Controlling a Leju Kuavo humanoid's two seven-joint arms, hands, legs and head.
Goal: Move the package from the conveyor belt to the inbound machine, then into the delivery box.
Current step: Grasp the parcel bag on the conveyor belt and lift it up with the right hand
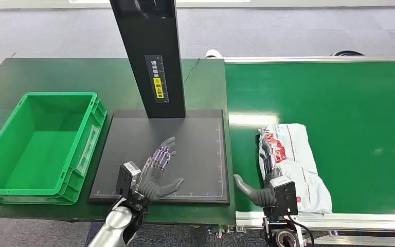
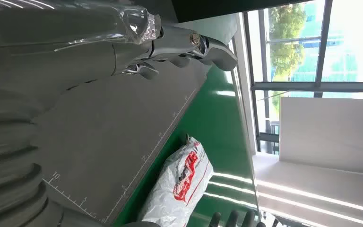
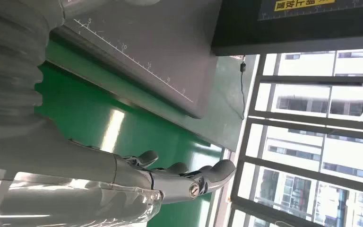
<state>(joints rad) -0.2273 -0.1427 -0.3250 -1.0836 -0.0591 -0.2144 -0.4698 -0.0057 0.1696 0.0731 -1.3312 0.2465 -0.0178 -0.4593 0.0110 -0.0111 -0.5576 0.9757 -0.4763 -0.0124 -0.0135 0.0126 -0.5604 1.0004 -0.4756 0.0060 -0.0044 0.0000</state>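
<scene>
A: Head view, left to right: green crate (image 1: 41,149) waiting, your left hand (image 1: 157,172) spread, holding nothing, over the scanner plate (image 1: 195,139).

B: Package (image 1: 293,164)?

A: On the belt (image 1: 360,118). Right hand (image 1: 257,190) open above its near end; not touching yet. Wrap it fully before lifting.

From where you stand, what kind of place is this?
Probably a parcel-sorting test station indoors: a green conveyor belt carrying a white plastic mail package, a black scanning platform with upright column, and a green plastic crate.

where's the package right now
In the head view the package lies on the green conveyor belt, right of the black machine plate, with the right hand at its near end.
</scene>
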